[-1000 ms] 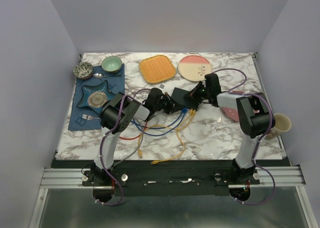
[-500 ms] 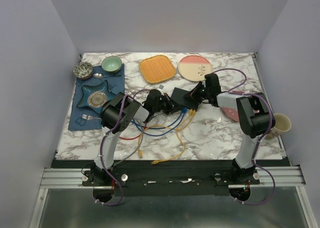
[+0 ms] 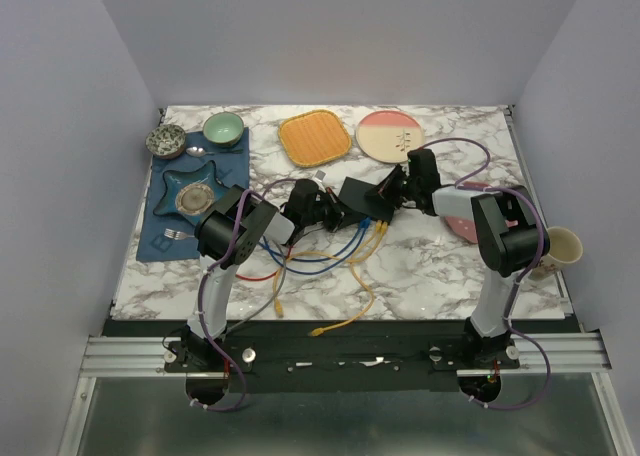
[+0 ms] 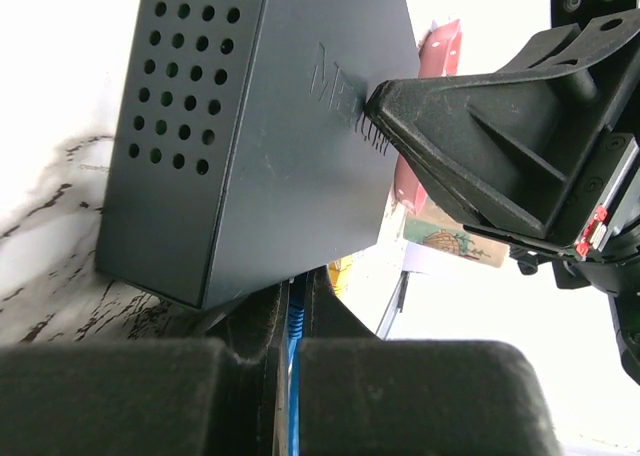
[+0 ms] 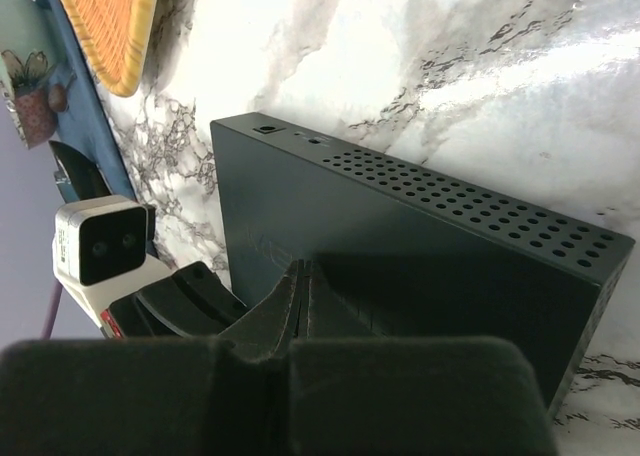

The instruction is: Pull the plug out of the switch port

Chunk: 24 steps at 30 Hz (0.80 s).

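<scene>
The switch is a flat dark box at mid table, with vent holes along its side in the left wrist view and the right wrist view. My left gripper is at its near left edge, shut on the blue plug and its cable. The plug runs up under the switch's edge, and its seat in the port is hidden. My right gripper is shut and empty, with its tips pressed on the switch's top face. Its fingertip also shows in the left wrist view.
Blue, yellow and red cables lie in loops in front of the switch. An orange square plate and a pink round plate lie behind it. A blue mat with bowls is at the left. A cup is at the right edge.
My left arm has drawn back a little to the left, still shut on the blue plug. The loose cables and the switch shifted slightly with it. My right gripper stays on the switch.
</scene>
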### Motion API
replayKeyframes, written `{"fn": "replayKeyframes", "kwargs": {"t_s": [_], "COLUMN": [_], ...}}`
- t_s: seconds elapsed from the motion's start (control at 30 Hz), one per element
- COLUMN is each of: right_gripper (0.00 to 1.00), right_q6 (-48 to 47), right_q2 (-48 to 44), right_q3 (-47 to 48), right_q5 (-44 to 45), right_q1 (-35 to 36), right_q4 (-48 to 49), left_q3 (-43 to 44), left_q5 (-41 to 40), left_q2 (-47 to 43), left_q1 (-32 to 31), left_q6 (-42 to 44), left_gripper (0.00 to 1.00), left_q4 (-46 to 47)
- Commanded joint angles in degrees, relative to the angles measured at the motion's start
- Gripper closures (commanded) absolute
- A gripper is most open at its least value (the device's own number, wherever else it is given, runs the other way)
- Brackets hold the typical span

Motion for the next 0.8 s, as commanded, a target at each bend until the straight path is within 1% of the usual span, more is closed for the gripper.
{"fn": "replayKeyframes", "kwargs": {"t_s": [0.0,0.07,0.13,0.17,0.2,0.27,0.33,0.4,0.53,0.67,0.7,0.73,0.77], "right_gripper": [0.99,0.98,0.9,0.82,0.8,0.78,0.78,0.8,0.82,0.78,0.78,0.8,0.85], "right_q6": [-2.9,-4.6,-6.0,-6.4,-6.6,-7.0,-7.5,-7.9,-11.6,-16.9,-17.1,-17.1,-17.0], "right_q2": [-1.6,-5.5,-7.9,-9.6,-10.1,-10.6,-10.7,-10.8,-10.7,-10.9,-10.7,-10.6,-11.1], "right_q3": [-4.0,-5.8,-8.5,-9.2,-9.9,-11.0,-11.4,-11.7,-10.8,-7.9,-7.2,-7.1,-7.2], "right_q5": [3.0,4.0,4.9,5.3,5.4,5.1,4.9,5.2,8.2,16.3,16.6,16.4,16.0], "right_q1": [0.6,1.7,2.8,3.6,3.8,4.1,4.2,4.3,4.7,7.0,7.2,7.2,7.3], "right_q4": [-0.9,-0.9,-0.7,-0.7,-0.7,-0.7,-1.1,-1.9,-5.3,-10.6,-12.2,-12.3,-12.3], "left_q3": [-3.4,-3.1,-3.0,-2.9,-2.9,-2.8,-2.9,-3.0,-3.0,-3.1,-3.1,-3.1,-3.1], "left_q5": [3.8,3.6,3.2,3.1,3.1,3.0,3.1,3.1,3.1,3.0,3.1,3.0,3.0], "left_q2": [1.4,1.5,1.7,1.7,1.8,2.0,2.2,2.2,2.1,2.0,2.0,2.0,2.0], "left_q1": [-0.4,-0.4,-0.4,-0.4,-0.4,-0.4,-0.4,-0.4,-0.4,-0.3,-0.3,-0.3,-0.3], "left_q6": [2.0,1.9,1.8,1.8,1.9,1.8,1.8,1.6,1.6,1.7,1.7,1.6,1.6], "left_gripper": [1.0,1.0,1.0,1.0,1.0,1.0,1.0,1.0,1.0,1.0,1.0,1.0,1.0], "left_q4": [-10.5,-10.5,-10.5,-10.6,-10.6,-10.6,-10.4,-10.1,-10.0,-10.0,-10.0,-10.0,-10.1]}}
